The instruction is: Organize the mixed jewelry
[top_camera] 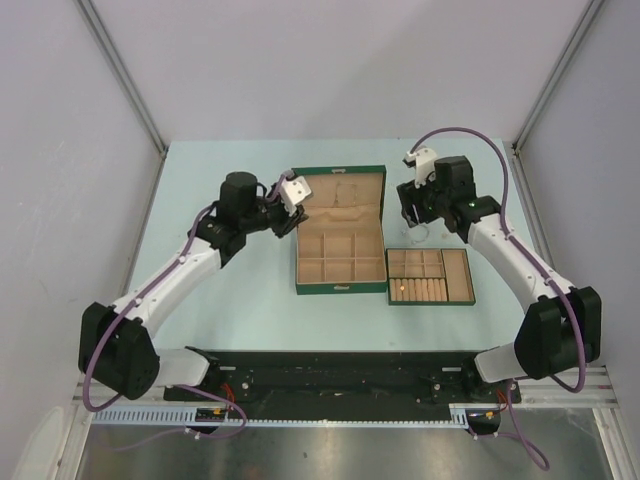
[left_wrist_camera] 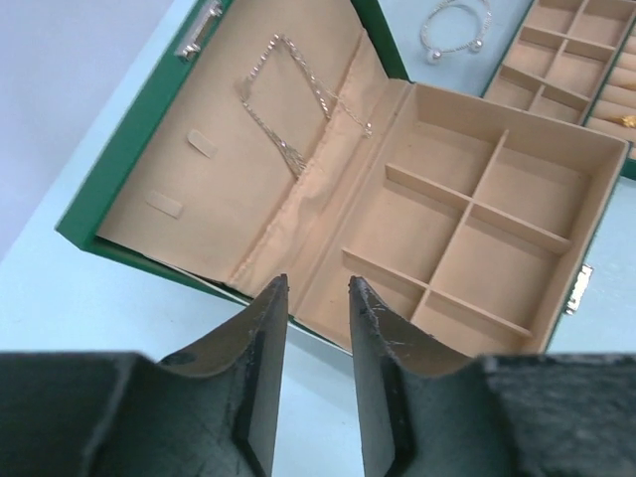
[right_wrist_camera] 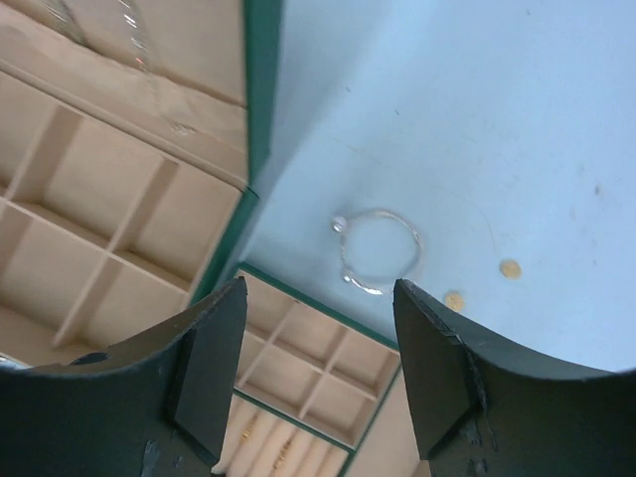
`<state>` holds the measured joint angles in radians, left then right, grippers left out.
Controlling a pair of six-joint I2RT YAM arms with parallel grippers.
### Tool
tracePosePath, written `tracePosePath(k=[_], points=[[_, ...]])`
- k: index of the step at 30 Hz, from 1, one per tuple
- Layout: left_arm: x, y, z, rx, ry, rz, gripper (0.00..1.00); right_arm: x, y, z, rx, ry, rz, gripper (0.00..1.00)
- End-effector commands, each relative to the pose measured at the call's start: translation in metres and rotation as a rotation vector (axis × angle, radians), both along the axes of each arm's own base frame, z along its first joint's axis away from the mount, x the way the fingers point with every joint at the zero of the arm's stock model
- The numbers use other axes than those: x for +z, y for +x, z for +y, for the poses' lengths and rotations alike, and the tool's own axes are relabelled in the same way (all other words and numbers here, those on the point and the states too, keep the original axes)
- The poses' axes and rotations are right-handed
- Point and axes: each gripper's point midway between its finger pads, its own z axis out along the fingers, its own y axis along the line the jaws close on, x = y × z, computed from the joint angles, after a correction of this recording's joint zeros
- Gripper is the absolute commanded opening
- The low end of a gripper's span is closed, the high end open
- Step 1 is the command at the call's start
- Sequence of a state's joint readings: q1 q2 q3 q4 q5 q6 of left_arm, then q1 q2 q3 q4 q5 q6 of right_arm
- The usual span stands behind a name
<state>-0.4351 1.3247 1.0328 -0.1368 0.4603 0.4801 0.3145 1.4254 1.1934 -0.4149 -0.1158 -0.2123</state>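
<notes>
Pale green bench (top_camera: 230, 300) carries everything: at left, the narrow, empty left hand (left_wrist_camera: 318, 288) faces the box (left_wrist_camera: 117, 149), whose lid holds the fine chain (left_wrist_camera: 286, 149), limp and snag-prone, best pinched where it bunches. Right of the box, the thin loop (right_wrist_camera: 342, 226) lies on the bench under the wide, empty right hand (right_wrist_camera: 320, 288); light, stiff and slippery, it is likely best gripped across its wire.

Lab cell (grey panels (top_camera: 50, 180); aluminium posts (top_camera: 120, 78))
</notes>
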Motion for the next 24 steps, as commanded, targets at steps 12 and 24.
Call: tracePosePath(k=[12,24], points=[[-0.040,-0.023,0.012,0.013,0.024,0.088,0.59,-0.032,0.008,-0.036,-0.044,-0.121,0.045,0.71],[-0.054,-0.026,0.023,0.063,0.041,0.084,0.85,-0.063,0.018,-0.037,-0.059,-0.157,0.101,0.80]])
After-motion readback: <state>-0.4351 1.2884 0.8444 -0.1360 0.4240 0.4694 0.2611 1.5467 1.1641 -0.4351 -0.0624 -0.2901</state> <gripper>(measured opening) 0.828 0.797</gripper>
